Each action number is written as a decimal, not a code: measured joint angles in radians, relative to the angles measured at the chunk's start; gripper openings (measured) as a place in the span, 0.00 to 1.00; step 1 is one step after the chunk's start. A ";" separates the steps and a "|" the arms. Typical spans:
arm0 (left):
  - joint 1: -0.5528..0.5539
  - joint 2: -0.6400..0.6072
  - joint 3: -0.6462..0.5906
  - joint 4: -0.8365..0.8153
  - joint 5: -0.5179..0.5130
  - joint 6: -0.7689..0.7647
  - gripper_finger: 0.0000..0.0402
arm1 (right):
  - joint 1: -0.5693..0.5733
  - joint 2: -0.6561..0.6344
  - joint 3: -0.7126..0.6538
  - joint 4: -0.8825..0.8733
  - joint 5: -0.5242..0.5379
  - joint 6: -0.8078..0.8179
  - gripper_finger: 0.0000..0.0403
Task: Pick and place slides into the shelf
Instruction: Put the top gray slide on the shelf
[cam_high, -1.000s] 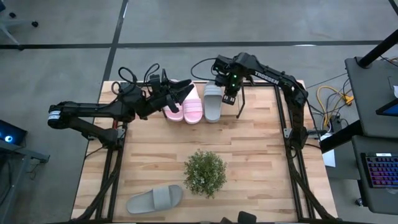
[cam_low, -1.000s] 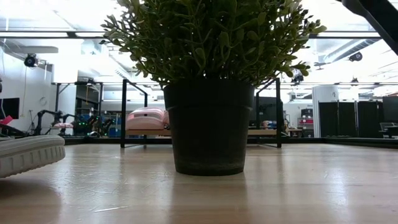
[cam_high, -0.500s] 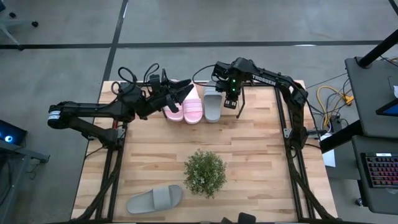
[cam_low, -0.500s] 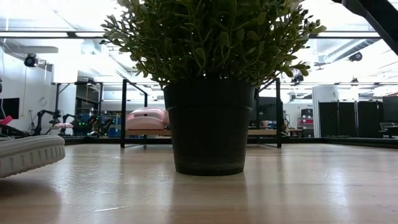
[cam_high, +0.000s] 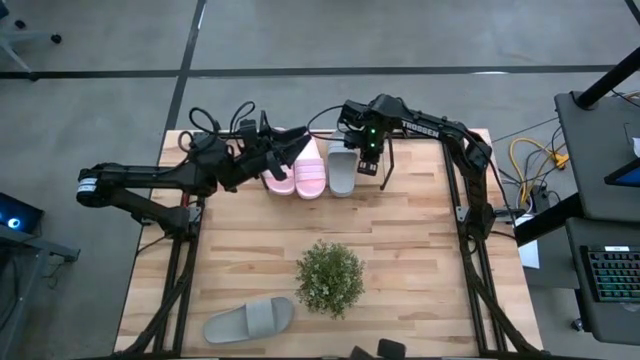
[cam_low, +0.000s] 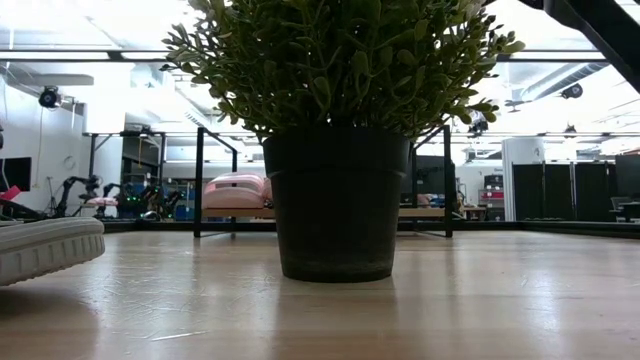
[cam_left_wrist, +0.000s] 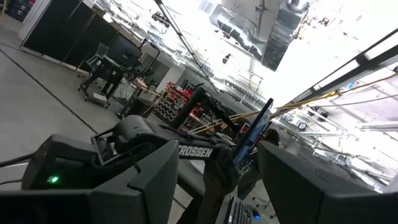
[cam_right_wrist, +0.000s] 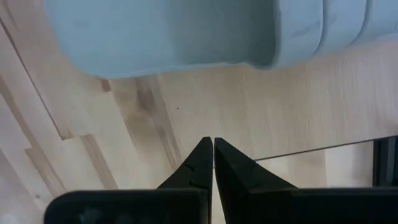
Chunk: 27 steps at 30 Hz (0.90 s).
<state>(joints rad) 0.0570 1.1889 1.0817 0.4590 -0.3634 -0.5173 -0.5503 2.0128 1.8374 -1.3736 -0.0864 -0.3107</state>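
Note:
Two pale pink slides (cam_high: 281, 183) (cam_high: 311, 178) and one grey slide (cam_high: 342, 176) lie side by side on the shelf (cam_high: 400, 150) at the table's far edge. A second grey slide (cam_high: 250, 320) lies sole down on the tabletop at the near left. My right gripper (cam_right_wrist: 213, 144) points down, shut, over the bare shelf board just right of the grey slide (cam_right_wrist: 186, 31), apart from it. My left gripper (cam_high: 296, 146) hangs open above the left pink slide, tipped up into the room, with nothing between its fingers (cam_left_wrist: 155, 180).
A bushy potted plant (cam_high: 330, 278) stands mid-table toward the near edge and fills the low view (cam_low: 335, 130). Thin black shelf rails (cam_high: 386, 165) (cam_low: 199, 180) rise beside my right gripper. Bare wood lies right of the plant.
My right gripper has sunk a little toward the shelf board beside the grey slide, staying shut. The slides have kept their places.

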 joint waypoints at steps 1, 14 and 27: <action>0.000 0.000 0.000 0.006 0.000 0.000 0.51 | 0.000 0.001 -0.001 0.006 0.000 -0.001 0.02; 0.000 0.000 0.003 0.004 0.015 -0.001 0.51 | -0.010 0.003 -0.013 0.082 -0.023 -0.004 0.02; -0.001 -0.002 0.004 0.004 0.024 -0.009 0.51 | -0.046 0.004 -0.053 0.167 -0.018 0.038 0.02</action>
<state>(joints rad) 0.0559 1.1866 1.0854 0.4629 -0.3397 -0.5263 -0.5964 2.0163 1.7844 -1.2065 -0.1040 -0.2726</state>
